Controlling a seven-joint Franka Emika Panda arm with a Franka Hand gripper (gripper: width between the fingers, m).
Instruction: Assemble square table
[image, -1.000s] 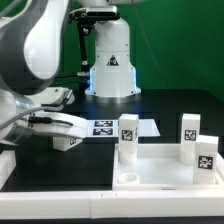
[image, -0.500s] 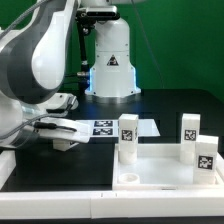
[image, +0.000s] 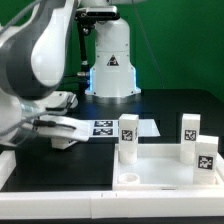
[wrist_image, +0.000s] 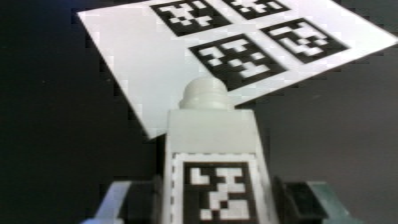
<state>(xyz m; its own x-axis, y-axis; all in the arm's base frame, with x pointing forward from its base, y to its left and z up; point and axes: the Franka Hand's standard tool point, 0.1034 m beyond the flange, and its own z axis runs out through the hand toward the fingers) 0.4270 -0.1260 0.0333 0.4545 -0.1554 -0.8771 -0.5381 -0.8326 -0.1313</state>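
Observation:
The white square table panel (image: 152, 182) lies at the front on the exterior view's right. Three white tagged legs stand upright at its corners: one at the back left (image: 128, 137), one at the back right (image: 190, 131), one at the front right (image: 205, 156). My gripper (image: 60, 139) is low over the table at the exterior view's left, shut on a fourth leg (image: 68, 142) held lying flat. In the wrist view the leg (wrist_image: 217, 160) sits between my fingers (wrist_image: 121, 200), its tag facing the camera and its rounded tip over the marker board (wrist_image: 143, 70). The gripper (wrist_image: 217, 205) grips its sides.
The marker board (image: 105, 128) lies on the black table just beyond the held leg. The robot base (image: 110, 62) stands behind it. A long white bar (image: 60, 206) runs along the front edge, and another (image: 5, 165) is at the left.
The arm's upper links have swung a little toward the exterior view's right. The gripper and the held leg have stayed almost in place beside the marker board.

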